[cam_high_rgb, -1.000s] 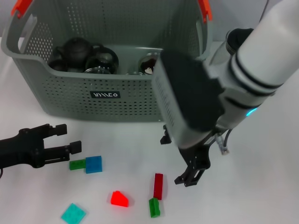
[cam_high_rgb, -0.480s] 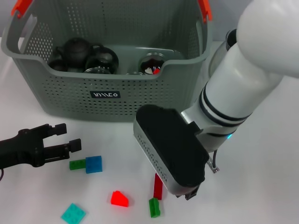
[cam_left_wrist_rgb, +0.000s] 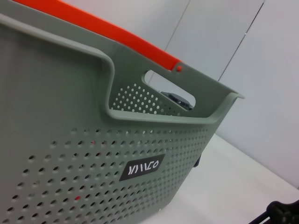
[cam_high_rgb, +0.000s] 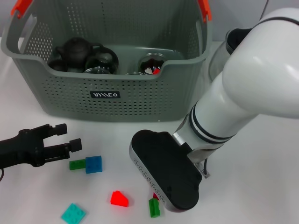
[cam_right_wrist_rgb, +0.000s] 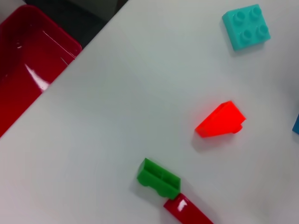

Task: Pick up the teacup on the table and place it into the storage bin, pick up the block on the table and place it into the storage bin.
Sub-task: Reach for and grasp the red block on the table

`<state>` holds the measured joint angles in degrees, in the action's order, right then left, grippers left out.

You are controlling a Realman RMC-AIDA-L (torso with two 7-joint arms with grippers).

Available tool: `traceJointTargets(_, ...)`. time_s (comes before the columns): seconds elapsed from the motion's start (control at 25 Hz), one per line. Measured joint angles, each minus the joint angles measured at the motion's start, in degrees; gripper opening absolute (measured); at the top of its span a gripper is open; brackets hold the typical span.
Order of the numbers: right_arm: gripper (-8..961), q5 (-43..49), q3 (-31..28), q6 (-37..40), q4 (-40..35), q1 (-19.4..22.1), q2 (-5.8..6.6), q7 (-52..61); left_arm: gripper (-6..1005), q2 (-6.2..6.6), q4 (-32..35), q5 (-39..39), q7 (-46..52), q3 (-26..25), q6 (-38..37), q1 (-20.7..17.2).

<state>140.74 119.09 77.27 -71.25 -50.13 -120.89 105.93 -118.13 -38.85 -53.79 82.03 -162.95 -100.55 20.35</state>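
Note:
The storage bin (cam_high_rgb: 105, 95), a grey-green perforated basket with orange handle tabs, stands at the back and holds a dark teapot (cam_high_rgb: 77, 48) and glassware. No teacup shows on the table. Loose blocks lie in front: a green block (cam_high_rgb: 154, 208), a red wedge (cam_high_rgb: 119, 199), a blue block (cam_high_rgb: 93, 164) and a teal block (cam_high_rgb: 73, 213). My right arm's black wrist housing (cam_high_rgb: 163, 179) hangs low over the green block and hides the right gripper. The right wrist view shows the green block (cam_right_wrist_rgb: 159, 178) touching a dark red block (cam_right_wrist_rgb: 187, 212). My left gripper (cam_high_rgb: 67, 136) is open and empty, left of the blue block.
A clear glass pot (cam_high_rgb: 231, 42) stands right of the bin, partly behind my right arm. A small green block (cam_high_rgb: 77, 164) adjoins the blue one. A red container (cam_right_wrist_rgb: 28, 60) sits beyond the table edge in the right wrist view. The left wrist view shows the bin wall (cam_left_wrist_rgb: 70, 154).
My right arm has swung down and leftward over the blocks; its wrist housing now covers the dark red block and the gripper seen earlier. The left arm has not moved.

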Motion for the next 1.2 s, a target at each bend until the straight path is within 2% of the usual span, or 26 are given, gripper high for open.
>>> traceJointTargets(0.44, 927, -0.44, 2.96, -5.87, 1.86, 1.17, -0.13, -0.02, 872, 0.0, -0.01, 0.0, 0.0, 0.0, 0.05, 0.02)
traceJointTargets(1.2, 908, -0.56, 3.49, -8.0, 3.19, 2.08, -0.31, 0.66, 871, 0.0, 0.23, 0.0, -0.03, 0.0, -0.09, -0.14)
